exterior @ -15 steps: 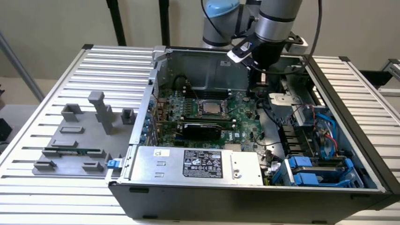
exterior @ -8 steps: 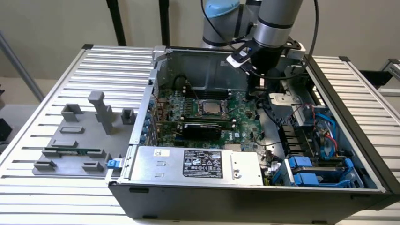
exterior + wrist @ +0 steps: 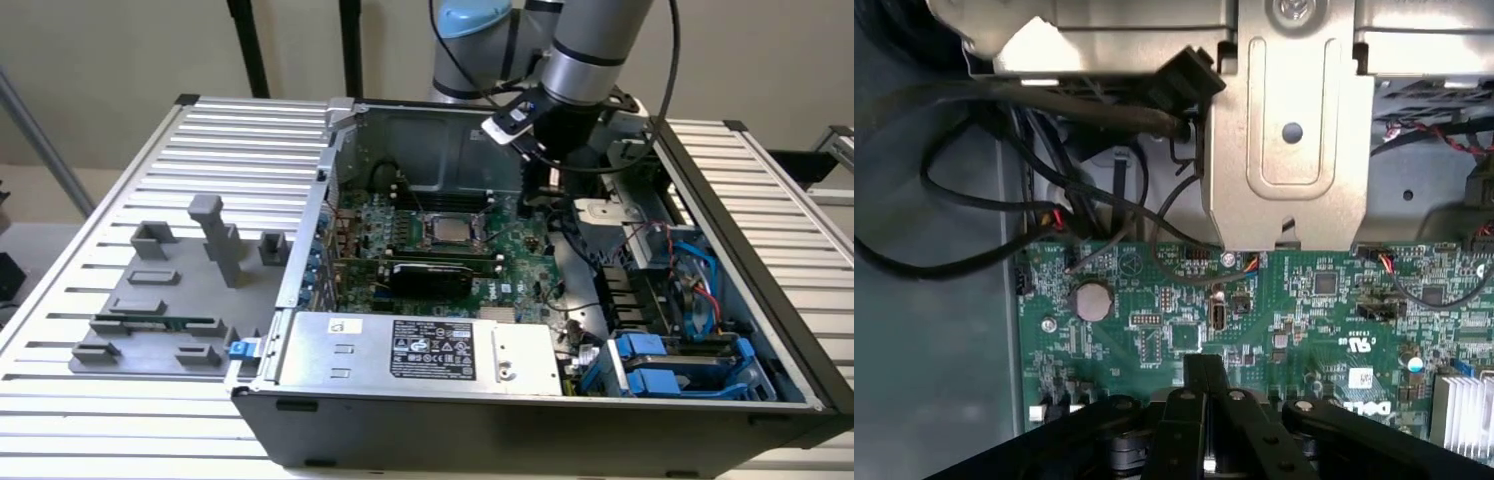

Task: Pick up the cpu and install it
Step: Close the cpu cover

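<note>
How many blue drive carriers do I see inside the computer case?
2. One blue drive carrier sits in the case at its near corner, exterior view's right; the second is beside it, nearer the camera. More may be hidden.

This is a robotics lab bench, not a home or an office. A grey industrial arm (image 3: 594, 45) reaches down over a table (image 3: 160, 400) of ribbed aluminium slats. On the table's middle lies a PC case (image 3: 534, 430) on its side, panel off, with the motherboard (image 3: 521, 265), power supply (image 3: 414, 350) and loose cables (image 3: 1074, 108) bare. Blue drive caddies (image 3: 654, 365) fill the case's near corner. Near the table's edge at the exterior view's left sits a grey jig (image 3: 147, 300) of moulded part holders. Behind stand black posts (image 3: 247, 45) against a plain beige wall (image 3: 120, 50).
</note>
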`<state>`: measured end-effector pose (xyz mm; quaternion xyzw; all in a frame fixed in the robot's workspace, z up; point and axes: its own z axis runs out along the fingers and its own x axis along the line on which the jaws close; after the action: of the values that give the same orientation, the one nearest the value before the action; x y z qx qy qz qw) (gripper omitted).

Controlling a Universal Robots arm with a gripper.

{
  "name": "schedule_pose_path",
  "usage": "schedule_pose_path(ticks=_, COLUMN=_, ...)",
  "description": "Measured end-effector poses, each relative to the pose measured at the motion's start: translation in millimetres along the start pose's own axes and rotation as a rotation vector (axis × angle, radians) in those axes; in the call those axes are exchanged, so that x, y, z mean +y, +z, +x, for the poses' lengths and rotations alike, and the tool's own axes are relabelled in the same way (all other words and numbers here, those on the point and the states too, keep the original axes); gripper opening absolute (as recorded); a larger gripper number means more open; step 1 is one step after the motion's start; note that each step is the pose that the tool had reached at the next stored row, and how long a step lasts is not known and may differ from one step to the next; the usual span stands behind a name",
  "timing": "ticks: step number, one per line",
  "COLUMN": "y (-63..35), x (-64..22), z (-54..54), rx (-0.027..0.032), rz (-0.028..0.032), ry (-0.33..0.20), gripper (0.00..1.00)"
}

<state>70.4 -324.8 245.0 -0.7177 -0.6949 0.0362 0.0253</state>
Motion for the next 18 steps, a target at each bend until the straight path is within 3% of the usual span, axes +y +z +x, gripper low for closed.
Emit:
schedule_pose_path(ticks=4, y=0.1, x=-0.7, z=0.0, rx=-0.0023, rz=0.07, ry=-0.001, gripper=0.11)
schedule_pose_path(ticks=5, y=0.1, x=-1.4, z=-0.1, rx=-0.0029, rz=0.0853, ry=-0.001, gripper=0.11)
schedule_pose_path(ticks=7, y=0.4, x=-4.2, z=-0.2, rx=-0.0036, rz=0.1103, ry=-0.002, gripper=0.11)
schedule_pose_path(ticks=11, y=1.4, x=-11.6, z=-0.4, rx=-0.0051, rz=0.1487, ry=-0.003, gripper=0.11)
schedule_pose_path(ticks=18, y=3.6, x=-25.5, z=-0.8, rx=-0.0069, rz=0.2045, ry=-0.004, gripper=0.11)
